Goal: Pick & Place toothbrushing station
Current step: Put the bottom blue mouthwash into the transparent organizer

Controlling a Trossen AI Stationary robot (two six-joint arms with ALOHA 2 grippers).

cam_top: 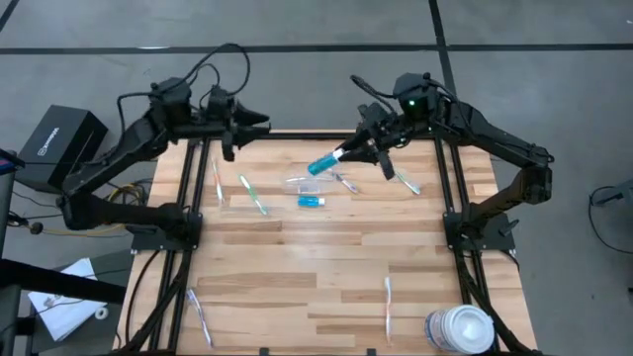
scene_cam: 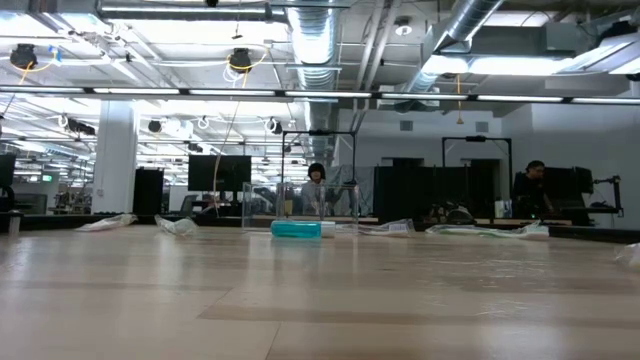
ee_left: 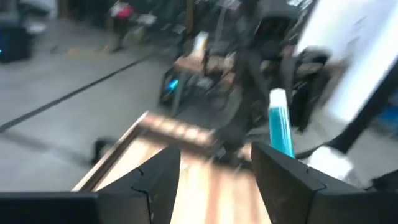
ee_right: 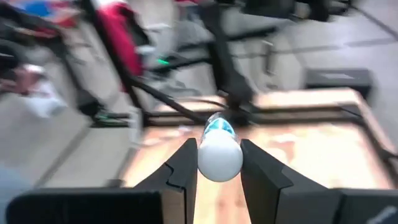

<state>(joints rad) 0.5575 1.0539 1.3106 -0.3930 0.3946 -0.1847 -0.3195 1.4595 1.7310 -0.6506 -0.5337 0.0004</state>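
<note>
A white cap fills the near foreground of the right wrist view: it tops a blue-teal bottle pinched between the right gripper [cam_top: 348,153] fingers, lifted above the table's far edge. A second bottle lies on the wooden table [cam_top: 316,277], just beside a small clear container [cam_top: 299,182]. Six toothbrushes lie scattered. The left gripper [cam_top: 249,123] hovers with fingers apart, empty.
</note>
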